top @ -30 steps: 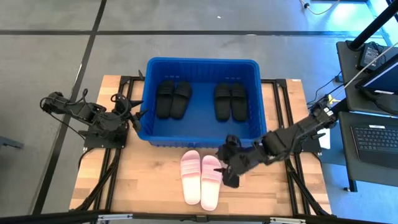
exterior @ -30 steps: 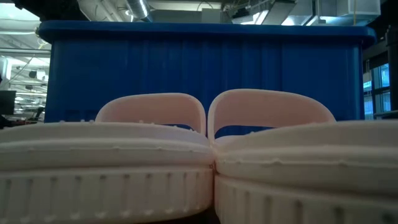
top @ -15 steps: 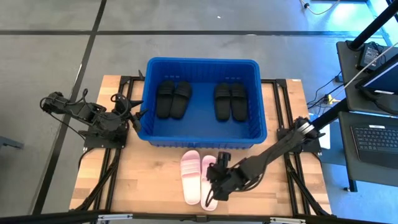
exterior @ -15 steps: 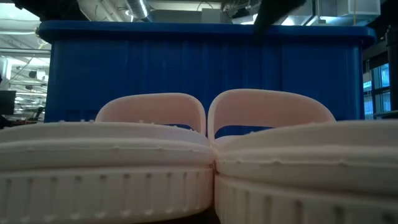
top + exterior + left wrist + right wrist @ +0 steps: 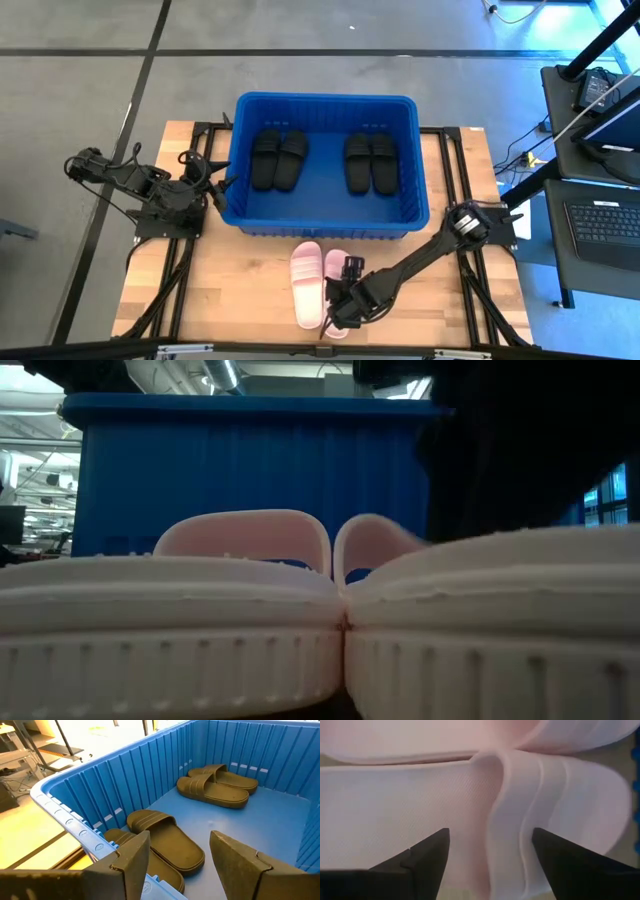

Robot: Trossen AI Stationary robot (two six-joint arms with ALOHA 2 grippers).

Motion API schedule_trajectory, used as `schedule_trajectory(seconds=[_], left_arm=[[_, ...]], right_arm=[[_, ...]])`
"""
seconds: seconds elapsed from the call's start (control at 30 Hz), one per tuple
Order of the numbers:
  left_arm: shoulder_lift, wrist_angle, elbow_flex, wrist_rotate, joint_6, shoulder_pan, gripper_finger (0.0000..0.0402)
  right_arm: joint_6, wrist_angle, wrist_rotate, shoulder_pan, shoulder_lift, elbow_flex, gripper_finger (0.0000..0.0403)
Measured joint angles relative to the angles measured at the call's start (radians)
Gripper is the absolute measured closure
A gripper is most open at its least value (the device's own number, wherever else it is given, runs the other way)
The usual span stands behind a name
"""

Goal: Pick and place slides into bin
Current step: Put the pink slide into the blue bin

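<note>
Right gripper (image 5: 338, 311) low over the right-hand pink slide (image 5: 470, 805), jaws spread, straddling its strap; the slide's long axis runs toward the bin (image 5: 325, 225). Pink pair lies side by side on the desk (image 5: 240, 280) just before the bin. Four black slides (image 5: 278, 158) lie inside. Left gripper (image 5: 222, 183) waits at the bin's left wall, jaws spread.

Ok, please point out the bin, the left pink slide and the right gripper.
bin (image 5: 323, 99): high view, far rim.
left pink slide (image 5: 306, 266): high view, strap.
right gripper (image 5: 490, 854): right wrist view, midway between its open fingers.
</note>
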Motion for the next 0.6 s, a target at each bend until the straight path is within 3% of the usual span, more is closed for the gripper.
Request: schedule_trajectory(seconds=[0.33,0.6], left_arm=[[0.0,-0.001,0.0,0.0,-0.001,0.0,0.02],[0.0,-0.001,0.0,0.0,-0.004,0.0,0.02]], right_arm=[[0.033,-0.081,0.183,-0.002,0.019,0.032,0.0187],[0.032,-0.113,0.215,-0.004,0.019,0.031,0.0236]])
